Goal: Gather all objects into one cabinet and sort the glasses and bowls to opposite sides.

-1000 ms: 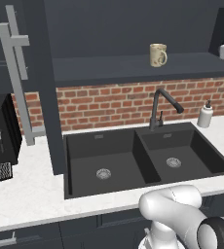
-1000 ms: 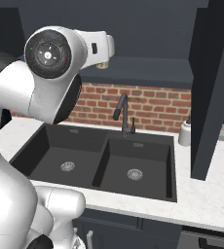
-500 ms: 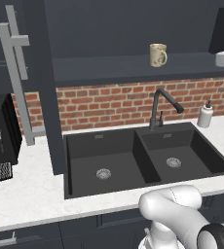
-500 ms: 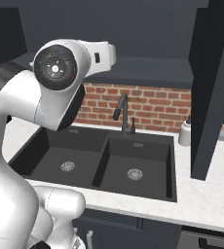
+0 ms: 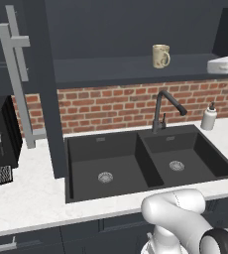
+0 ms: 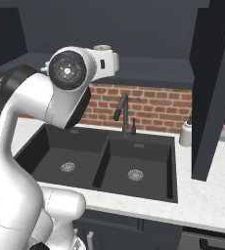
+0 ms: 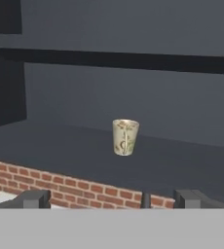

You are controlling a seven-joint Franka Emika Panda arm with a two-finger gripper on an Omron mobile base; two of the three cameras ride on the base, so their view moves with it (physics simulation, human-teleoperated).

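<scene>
Hand view looks straight at the cream mug (image 7: 125, 137), upright on the dark shelf of the open cabinet (image 7: 60, 146), ahead of and well apart from the gripper (image 7: 111, 198), whose fingers (image 7: 33, 198) stand spread wide with nothing between them.

Base views flank the sink (image 5: 145, 163); hand view faces the shelf (image 7: 60, 146).

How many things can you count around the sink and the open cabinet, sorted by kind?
Cream patterned mug on the cabinet shelf: 1
White soap bottle on the counter: 1
Black faucet: 1
Sink basins: 2
Total: 5
</scene>
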